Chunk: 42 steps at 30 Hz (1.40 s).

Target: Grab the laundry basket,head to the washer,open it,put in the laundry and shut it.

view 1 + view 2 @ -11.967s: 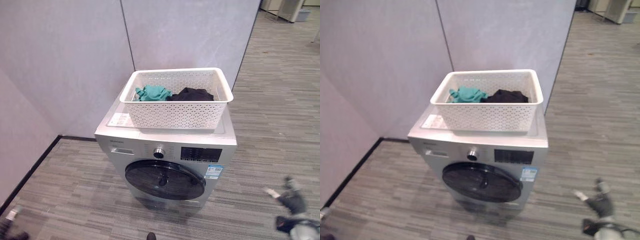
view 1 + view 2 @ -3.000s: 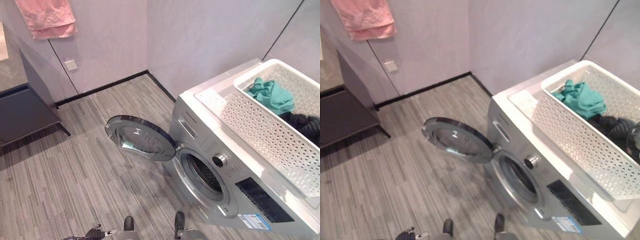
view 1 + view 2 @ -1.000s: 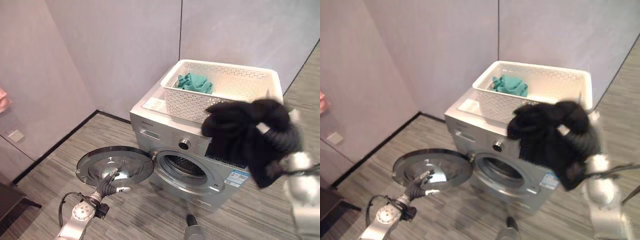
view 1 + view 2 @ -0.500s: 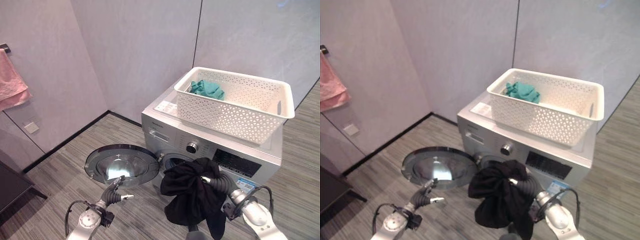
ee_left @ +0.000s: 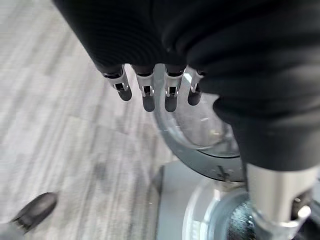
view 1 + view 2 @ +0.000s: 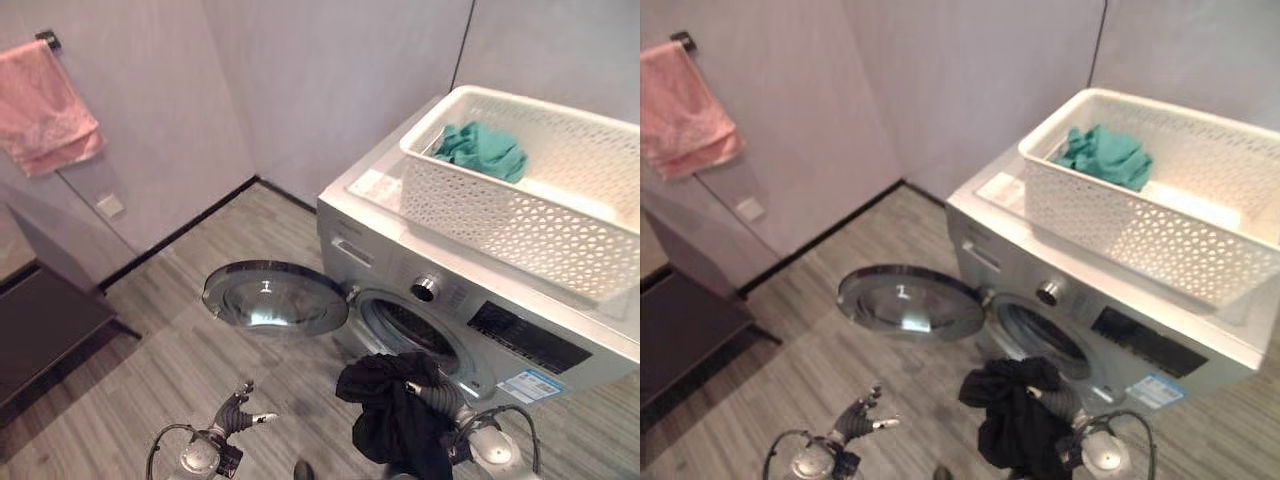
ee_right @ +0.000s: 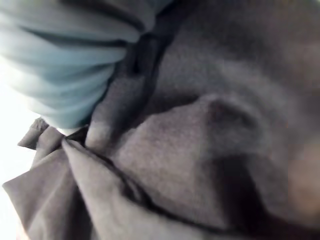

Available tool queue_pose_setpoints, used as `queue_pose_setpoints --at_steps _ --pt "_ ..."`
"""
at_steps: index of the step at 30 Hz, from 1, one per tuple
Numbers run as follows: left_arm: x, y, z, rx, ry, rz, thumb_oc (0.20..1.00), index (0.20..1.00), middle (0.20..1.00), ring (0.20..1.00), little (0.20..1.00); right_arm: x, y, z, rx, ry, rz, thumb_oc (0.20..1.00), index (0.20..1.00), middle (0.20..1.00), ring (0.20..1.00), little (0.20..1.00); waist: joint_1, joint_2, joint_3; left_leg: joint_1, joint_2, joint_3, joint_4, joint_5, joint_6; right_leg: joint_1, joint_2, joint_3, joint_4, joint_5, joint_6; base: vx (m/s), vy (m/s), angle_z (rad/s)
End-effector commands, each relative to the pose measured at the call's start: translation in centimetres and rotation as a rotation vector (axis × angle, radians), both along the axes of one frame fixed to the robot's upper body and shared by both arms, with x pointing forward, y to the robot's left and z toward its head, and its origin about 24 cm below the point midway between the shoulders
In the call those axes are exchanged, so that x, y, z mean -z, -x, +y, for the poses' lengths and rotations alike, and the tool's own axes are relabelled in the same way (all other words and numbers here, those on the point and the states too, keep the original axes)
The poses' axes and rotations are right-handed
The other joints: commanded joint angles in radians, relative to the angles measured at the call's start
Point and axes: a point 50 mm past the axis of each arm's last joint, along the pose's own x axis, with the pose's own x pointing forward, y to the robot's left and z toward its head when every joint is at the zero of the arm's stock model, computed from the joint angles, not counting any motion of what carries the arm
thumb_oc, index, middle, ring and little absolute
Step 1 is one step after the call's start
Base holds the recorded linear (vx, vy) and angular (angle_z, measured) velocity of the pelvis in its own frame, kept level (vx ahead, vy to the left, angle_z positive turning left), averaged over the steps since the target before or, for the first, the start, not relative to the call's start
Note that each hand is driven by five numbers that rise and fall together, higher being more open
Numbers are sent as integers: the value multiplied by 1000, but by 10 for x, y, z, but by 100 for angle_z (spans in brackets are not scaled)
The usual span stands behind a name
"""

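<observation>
The silver washer (image 6: pixel 385 255) stands with its round door (image 6: pixel 275 297) swung wide open to the left, and the drum opening (image 6: pixel 402 326) shows dark. On top sits the white perforated basket (image 6: pixel 520 215) with a teal garment (image 6: pixel 482 150) in its far corner. A black garment (image 6: pixel 385 425) hangs from my right hand (image 6: pixel 438 398), just in front of and below the drum opening. The right wrist view is close on that dark cloth (image 7: pixel 200 150). My left hand (image 6: pixel 232 413) is in the air well above the floor, in front of the door. Its fingers (image 5: pixel 148 95) are straight, with the door glass (image 5: pixel 200 125) beyond them.
A pink towel (image 6: pixel 50 105) hangs from a hook on the left wall, above a wall socket (image 6: pixel 110 206). A low dark cabinet (image 6: pixel 40 330) stands at the left edge. Grey partition walls close in behind the washer.
My right hand has brought the black garment down from basket height to just in front of the drum opening. The view has swung left and closer. The left hand stays in the air.
</observation>
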Motion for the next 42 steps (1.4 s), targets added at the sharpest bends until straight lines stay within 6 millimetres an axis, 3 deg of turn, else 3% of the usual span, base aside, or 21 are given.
queue_pose_setpoints --at_steps 1,6,8,11,13,17,20,21,23,24,26,27,28,29,31,32,33,34,35,38,42 --pt "-20 -38 4 -64 -7 -154 1000 1000 1000 1000 1000 -28 -50 15 194 -207 -202 200 200 200 200 200 6 6 88 -95 -33 -67 3 -65 30 -104 -51 -12 60 9 16 -81 -36 26" --pt "-28 -52 -18 -63 61 -208 1000 1000 1000 1000 1000 -33 -93 3 452 -299 -230 200 200 200 200 200 27 70 161 -174 -21 -88 3 -31 14 -152 -53 -26 69 -4 7 -83 -31 28" --pt "-38 -61 -36 -18 117 -264 1000 1000 1000 1000 1000 -53 -129 -12 644 -390 -286 200 200 200 200 200 55 137 209 -231 -16 -107 3 -15 2 -199 -52 -42 90 -18 0 -109 -32 16" --pt "-45 -67 -47 43 144 -290 1000 1000 1000 1000 1000 -86 -157 -38 825 -504 -394 200 200 200 200 200 81 195 250 -290 -13 -119 3 2 -10 -245 -49 -51 100 -29 -3 -83 -55 25" --pt "-47 -70 -51 57 155 -296 1000 1000 1000 1000 1000 -97 -163 -47 855 -521 -425 200 200 200 200 200 89 212 255 -314 -11 -123 3 12 -13 -266 -48 -54 103 -27 -6 -67 -43 27" --pt "-43 -68 -58 108 151 -269 1000 1000 1000 1000 1000 -158 -179 -91 1033 -686 -664 200 200 200 200 200 125 296 287 -403 -8 -135 3 33 -32 -359 -44 -62 137 -53 -8 -59 -46 11" --pt "-42 -67 -59 113 149 -264 1000 1000 1000 1000 1000 -170 -181 -96 1036 -690 -710 200 200 200 200 200 131 310 286 -418 -8 -136 3 37 -37 -377 -46 -60 149 -59 -8 -17 -22 3" --pt "-38 -64 -58 115 141 -248 1000 1000 1000 1000 1000 -196 -181 -112 1071 -722 -818 200 200 200 200 200 135 336 296 -442 -12 -139 3 46 -46 -406 -47 -55 167 -69 -9 -23 -33 12" --pt "-38 -63 -58 114 142 -243 1000 1000 1000 1000 1000 -206 -180 -118 1090 -730 -859 200 200 200 200 200 139 346 293 -456 -11 -139 3 49 -49 -424 -46 -53 179 -75 -10 -18 -38 7" --pt "-36 -62 -55 101 131 -236 1000 1000 1000 1000 1000 -237 -175 -135 1156 -800 -993 200 200 200 200 200 145 372 297 -481 -13 -139 3 55 -59 -457 -49 -49 194 -85 -9 -13 -36 3" --pt "-33 -59 -52 91 122 -220 1000 1000 1000 1000 1000 -265 -167 -151 1208 -853 -1112 200 200 200 200 200 149 396 301 -505 -14 -139 3 62 -68 -495 -47 -41 214 -99 -10 -11 -41 5" --pt "-33 -60 -52 93 124 -222 1000 1000 1000 1000 1000 -267 -167 -152 1209 -852 -1116 200 200 200 200 200 152 397 300 -509 -14 -139 3 62 -68 -502 -47 -39 219 -101 -10 8 -8 4" --pt "-30 -55 -51 99 118 -207 1000 1000 1000 1000 1000 -294 -161 -164 1224 -868 -1202 200 200 200 200 200 156 416 298 -527 -13 -134 3 64 -72 -538 -46 -29 243 -111 -9 10 9 4" --pt "-31 -56 -52 100 121 -209 1000 1000 1000 1000 1000 -296 -160 -165 1223 -867 -1205 200 200 200 200 200 159 417 296 -531 -13 -132 3 64 -73 -546 -46 -26 249 -113 -10 32 -1 3" --pt "-25 -48 -50 104 121 -180 1000 1000 1000 1000 1000 -352 -144 -185 1204 -853 -1371 200 200 200 200 200 176 433 287 -564 -8 -120 3 66 -80 -614 -45 -7 286 -131 -8 27 -35 0" --pt "-25 -48 -51 104 122 -181 1000 1000 1000 1000 1000 -353 -144 -186 1203 -853 -1373 200 200 200 200 200 178 433 286 -567 -8 -119 3 66 -80 -619 -45 -5 289 -131 -8 36 -62 -6" --pt "-23 -46 -44 87 105 -171 1000 1000 1000 1000 1000 -393 -128 -193 1178 -846 -1495 200 200 200 200 200 184 436 281 -590 -1 -112 3 72 -89 -665 -38 7 322 -142 -7 32 -43 -8" --pt "-23 -47 -44 86 107 -172 1000 1000 1000 1000 1000 -394 -128 -193 1176 -846 -1496 200 200 200 200 200 185 436 279 -593 -2 -110 3 72 -89 -671 -38 10 325 -143 -8 66 -91 -8" --pt "-21 -44 -33 60 82 -156 1000 1000 1000 1000 1000 -434 -109 -193 1130 -916 -1645 200 200 200 200 200 182 432 276 -615 9 -105 3 77 -99 -710 -25 27 355 -161 -10 126 -79 -3" --pt "-20 -43 -20 31 51 -146 1000 1000 1000 1000 1000 -487 -75 -188 1057 -983 -1850 200 200 200 200 200 180 414 257 -646 17 -105 3 65 -114 -769 -12 48 413 -214 -8 86 -115 -1" --pt "-19 -39 -1 -23 29 -132 1000 1000 1000 1000 1000 -538 -44 -187 1053 -779 -1913 200 200 200 200 200 193 380 233 -700 34 -98 3 66 -128 -874 -2 56 509 -259 -13 46 -129 2"
